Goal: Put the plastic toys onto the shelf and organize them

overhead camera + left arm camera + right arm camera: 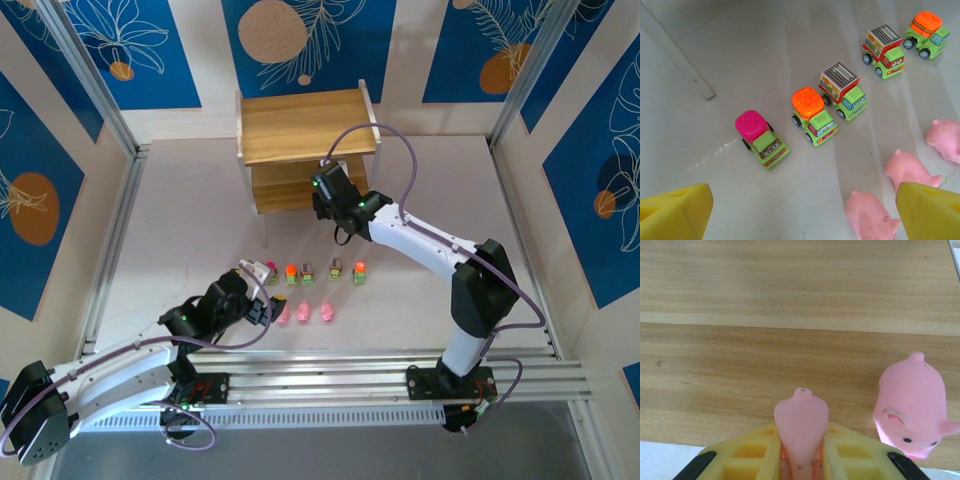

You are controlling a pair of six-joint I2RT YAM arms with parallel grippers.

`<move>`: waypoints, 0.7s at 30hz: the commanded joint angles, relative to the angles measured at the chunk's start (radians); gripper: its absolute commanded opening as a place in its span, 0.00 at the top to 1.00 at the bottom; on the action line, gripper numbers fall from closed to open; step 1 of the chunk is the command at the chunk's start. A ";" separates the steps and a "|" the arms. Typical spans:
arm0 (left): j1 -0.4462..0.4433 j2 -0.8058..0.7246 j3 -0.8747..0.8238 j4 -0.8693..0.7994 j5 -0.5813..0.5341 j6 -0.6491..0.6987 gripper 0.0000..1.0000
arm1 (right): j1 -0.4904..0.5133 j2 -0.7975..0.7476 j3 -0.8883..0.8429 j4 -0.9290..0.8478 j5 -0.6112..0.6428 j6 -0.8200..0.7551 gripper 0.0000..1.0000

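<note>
Right wrist view showed one pink pig (910, 407) lying on the shelf (740, 355), right jaws pinching another pig (801, 422); left jaws gaped wide above trucks (814, 120).

Pale table (170, 220) walled on three sides; blue panels (330, 60) with white leaf outlines, tan and orange discs along far edge and both side edges; slanted metal posts (90, 80) at far corners; slotted metal rail (340, 375) along near edge
</note>
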 commanded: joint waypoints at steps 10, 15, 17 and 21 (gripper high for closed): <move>-0.010 -0.004 0.016 0.023 -0.003 0.015 0.06 | -0.025 0.015 0.022 0.057 -0.007 0.004 0.79; -0.010 -0.004 0.015 0.022 -0.002 0.015 0.06 | -0.027 0.025 0.021 0.068 0.012 0.026 0.79; -0.010 -0.003 0.015 0.023 0.000 0.014 0.06 | -0.025 0.025 0.010 0.087 0.028 0.032 0.79; -0.010 -0.003 0.016 0.023 0.000 0.015 0.06 | -0.022 0.021 -0.024 0.130 0.070 0.039 0.79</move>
